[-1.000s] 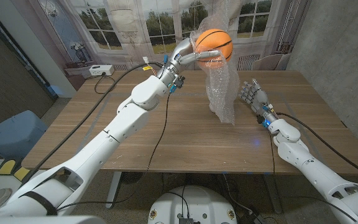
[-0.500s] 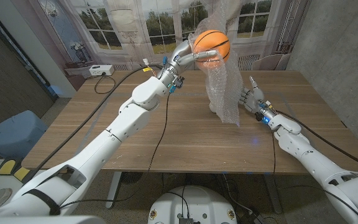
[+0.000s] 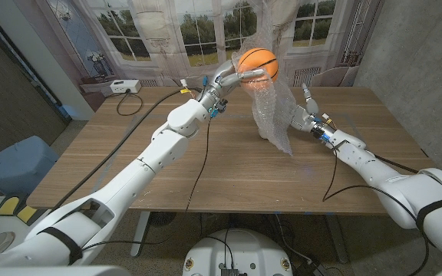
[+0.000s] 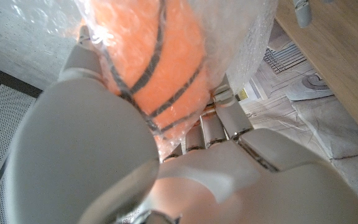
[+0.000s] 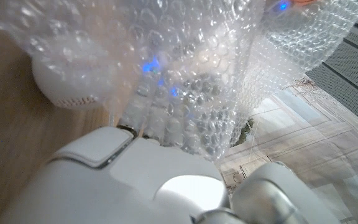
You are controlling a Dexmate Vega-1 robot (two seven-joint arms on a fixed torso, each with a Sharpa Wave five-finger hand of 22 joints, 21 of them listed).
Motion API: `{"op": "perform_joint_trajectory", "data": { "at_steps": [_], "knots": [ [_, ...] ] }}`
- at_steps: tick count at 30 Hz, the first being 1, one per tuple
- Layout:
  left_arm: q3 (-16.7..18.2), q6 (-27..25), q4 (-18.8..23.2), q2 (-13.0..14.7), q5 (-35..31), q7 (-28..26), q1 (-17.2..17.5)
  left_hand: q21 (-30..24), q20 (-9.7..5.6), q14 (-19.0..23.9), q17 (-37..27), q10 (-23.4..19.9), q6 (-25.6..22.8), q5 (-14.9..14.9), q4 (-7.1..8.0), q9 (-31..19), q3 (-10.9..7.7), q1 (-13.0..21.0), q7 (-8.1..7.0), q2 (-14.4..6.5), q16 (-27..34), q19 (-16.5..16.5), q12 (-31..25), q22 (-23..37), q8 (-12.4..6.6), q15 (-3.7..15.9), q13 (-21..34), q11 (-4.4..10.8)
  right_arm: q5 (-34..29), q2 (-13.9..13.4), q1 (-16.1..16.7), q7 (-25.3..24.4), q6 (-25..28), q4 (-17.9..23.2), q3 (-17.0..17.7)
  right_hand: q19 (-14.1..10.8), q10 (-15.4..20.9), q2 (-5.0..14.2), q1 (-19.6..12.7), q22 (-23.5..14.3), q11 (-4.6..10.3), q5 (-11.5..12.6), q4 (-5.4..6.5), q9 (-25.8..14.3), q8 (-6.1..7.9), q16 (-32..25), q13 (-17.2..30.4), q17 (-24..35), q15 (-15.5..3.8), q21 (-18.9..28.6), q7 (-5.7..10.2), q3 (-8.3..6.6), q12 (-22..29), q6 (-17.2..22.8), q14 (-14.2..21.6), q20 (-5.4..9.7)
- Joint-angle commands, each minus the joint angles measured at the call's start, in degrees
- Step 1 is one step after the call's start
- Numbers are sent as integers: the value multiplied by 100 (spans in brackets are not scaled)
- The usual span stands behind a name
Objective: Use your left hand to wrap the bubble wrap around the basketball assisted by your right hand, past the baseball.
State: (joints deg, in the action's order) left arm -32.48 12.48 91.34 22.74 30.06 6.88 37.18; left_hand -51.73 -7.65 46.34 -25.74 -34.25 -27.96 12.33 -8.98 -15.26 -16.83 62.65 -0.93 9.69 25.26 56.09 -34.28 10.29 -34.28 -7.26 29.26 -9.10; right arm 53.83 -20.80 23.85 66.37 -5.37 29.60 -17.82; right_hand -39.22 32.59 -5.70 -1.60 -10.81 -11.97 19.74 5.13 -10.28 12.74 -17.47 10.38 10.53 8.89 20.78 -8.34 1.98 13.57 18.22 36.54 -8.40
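We see the left hand (image 3: 232, 74) gripping the basketball (image 3: 258, 61) aloft at 12 o'clock, bubble wrap (image 3: 276, 115) draped to the table (image 3: 129, 153). Right hand (image 3: 301, 115) presses the wrap at 3 o'clock; grip unclear. Baseball (image 5: 64, 84) beneath.

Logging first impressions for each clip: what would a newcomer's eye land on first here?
The orange basketball, held high above the table's far side by the left hand, with bubble wrap trailing off it down to the tabletop. Next, the right hand reaching into the hanging wrap from the right side. In the right wrist view a white baseball shows on the table behind the wrap.
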Motion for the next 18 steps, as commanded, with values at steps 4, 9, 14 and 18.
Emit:
{"op": "perform_joint_trajectory", "data": {
  "at_steps": [4,9,14,18],
  "knots": [
    [-135,-9,-541,-204,-292,-199,-222,-47,-185,2341,-34,-1620,-2332,38,-16,-28,-346,1439,178,-1525,-27,-127,0,15,-32,2058,444,1564,760,-198,-598,1259,443,-623,-1219,-363,372,404,-384,-17,49,43,-43,-13,92,-19,18,23,-59,110,-281,-135,-35,487,353,97],
    [-163,-104,-502,-172,-404,-276,-247,-61,-178,2328,-41,-1621,-2327,39,-16,-22,-355,1430,176,-1522,-53,-148,19,15,-31,2057,445,1576,1396,-292,-641,1259,69,-710,-1576,-616,1198,1320,-2125,-70,300,-446,-901,-36,234,-129,49,58,-604,188,-119,-1033,-68,1672,1307,372],
    [-205,-369,-341,-72,-551,-404,-266,-74,-174,2324,-48,-1629,-2332,40,-16,-19,-363,1422,174,-1519,-71,-164,27,14,-35,2059,454,1576,1471,-446,-527,1259,-228,-535,-1561,-679,2331,1797,-3558,-188,692,-621,-1245,-109,490,-779,182,630,-1521,455,468,-2389,195,2824,2284,817],
    [-278,-798,-94,66,-753,-582,-302,-85,-175,2326,-54,-1631,-2329,42,-18,-18,-368,1415,176,-1513,-83,-174,38,13,-35,2061,458,1586,1138,-619,-272,1170,-288,-68,-1327,-593,2297,1742,-3639,-208,720,-611,-1110,-113,454,-747,211,747,-1488,502,534,-2609,167,2824,2145,834]
  ]
}}
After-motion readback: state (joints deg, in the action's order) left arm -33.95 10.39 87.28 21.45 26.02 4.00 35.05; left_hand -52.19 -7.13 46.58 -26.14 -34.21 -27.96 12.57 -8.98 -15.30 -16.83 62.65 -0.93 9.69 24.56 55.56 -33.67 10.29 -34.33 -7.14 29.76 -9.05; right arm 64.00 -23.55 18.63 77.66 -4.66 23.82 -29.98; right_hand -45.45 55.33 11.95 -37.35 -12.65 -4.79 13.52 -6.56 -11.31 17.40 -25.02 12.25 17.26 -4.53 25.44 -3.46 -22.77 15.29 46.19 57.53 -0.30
